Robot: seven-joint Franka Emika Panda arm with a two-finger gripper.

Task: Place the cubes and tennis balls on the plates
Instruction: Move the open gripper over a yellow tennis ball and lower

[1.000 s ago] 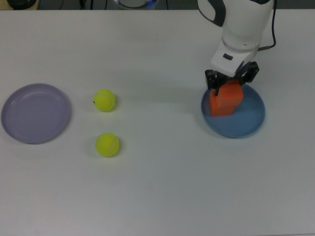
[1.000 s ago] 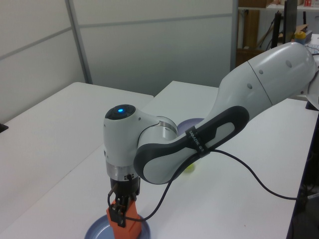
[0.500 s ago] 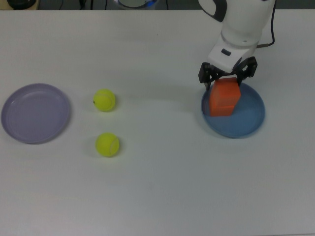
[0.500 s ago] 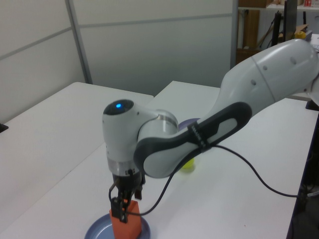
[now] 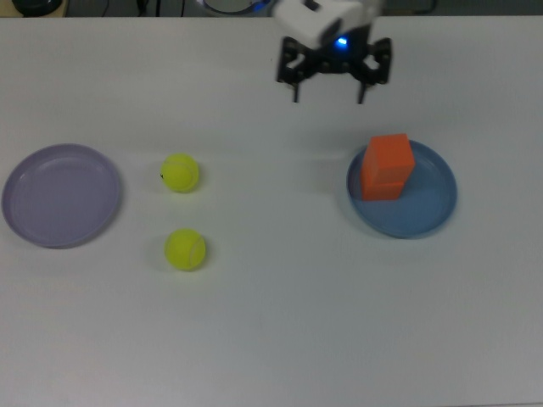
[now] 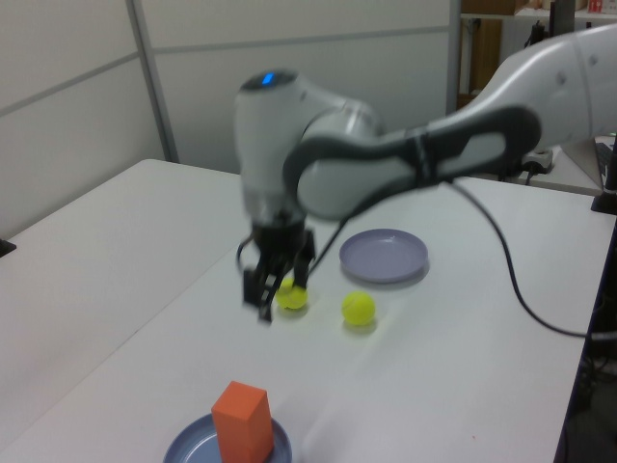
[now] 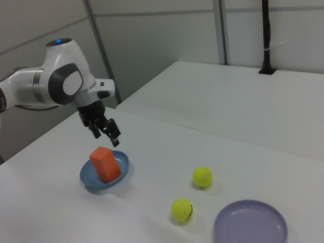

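The single white Panda arm reaches in from the twelve o'clock edge of the top view, its wrist turned so the gripper (image 5: 329,91) points straight down. The two dark fingers (image 5: 293,83) stand spread apart with nothing between them. In the left view the gripper (image 6: 275,294) hangs below a bulky white wrist joint topped by a blue light; the forearm runs off toward three o'clock. In the right view the gripper (image 7: 105,130) sits at about nine o'clock, held in the air.
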